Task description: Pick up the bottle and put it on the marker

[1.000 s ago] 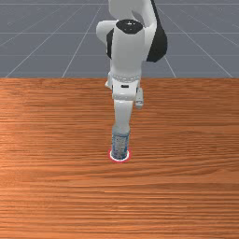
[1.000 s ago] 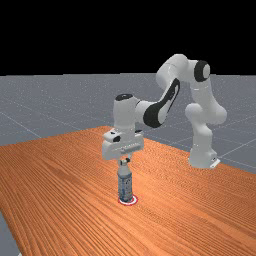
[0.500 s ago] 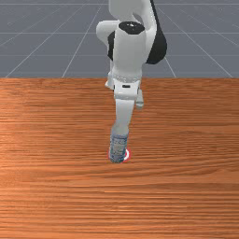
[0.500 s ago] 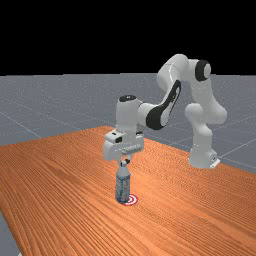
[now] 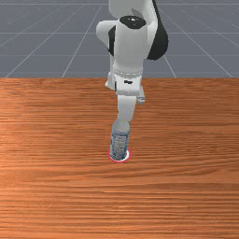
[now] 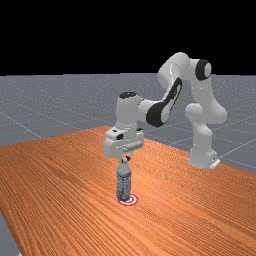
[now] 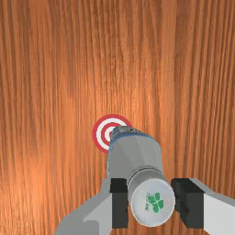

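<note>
In the far view, the gripper (image 6: 125, 159) is at the top of the white-and-blue bottle (image 6: 124, 186), which is close to upright. The bottle's base overlaps one side of the red-and-white ringed marker (image 6: 133, 200); whether it touches the table I cannot tell. From the front, the bottle (image 5: 119, 145) leans slightly and hides most of the marker (image 5: 127, 158). In the wrist view, both dark pads of the gripper (image 7: 151, 202) press the cap of the bottle (image 7: 135, 158) from two sides. Beyond the cap, the bottle's lower end covers part of the marker (image 7: 101, 134).
The wooden table (image 6: 65, 175) spreads around the bottle and marker. The arm's base (image 6: 202, 157) stands at the table's edge on the far view's right.
Over the last second the bottle shifted off the marker toward the front view's left, then partly back over it. It now hangs slightly higher than half a second ago, still held.
</note>
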{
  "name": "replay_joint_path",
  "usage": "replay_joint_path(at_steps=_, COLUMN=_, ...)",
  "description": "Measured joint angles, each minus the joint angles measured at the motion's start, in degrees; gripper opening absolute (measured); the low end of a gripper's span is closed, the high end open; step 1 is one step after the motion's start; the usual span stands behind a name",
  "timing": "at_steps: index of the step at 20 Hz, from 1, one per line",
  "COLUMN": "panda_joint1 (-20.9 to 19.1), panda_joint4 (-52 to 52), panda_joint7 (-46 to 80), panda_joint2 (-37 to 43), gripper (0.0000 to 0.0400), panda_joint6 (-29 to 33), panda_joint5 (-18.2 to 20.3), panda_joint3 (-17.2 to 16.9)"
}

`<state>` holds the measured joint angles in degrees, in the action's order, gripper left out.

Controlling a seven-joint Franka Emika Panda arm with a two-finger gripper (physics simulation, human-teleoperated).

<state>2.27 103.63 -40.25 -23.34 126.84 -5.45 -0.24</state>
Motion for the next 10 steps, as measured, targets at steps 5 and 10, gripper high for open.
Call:
replay_joint_path(at_steps=5, panda_joint1=0.48, panda_joint4=-1.47, panda_joint7=1.93, panda_joint2=-0.87, gripper=0.0147, panda_joint6=-2.15, panda_joint5=0.28, panda_joint3=-0.11)
replay_joint_path(at_steps=10, panda_joint1=-3.86, panda_joint4=-0.90, panda_joint7=-6.71, panda_joint2=-1.25, gripper=0.0239, panda_joint6=-1.86, panda_joint5=10.10, panda_joint3=3.34)
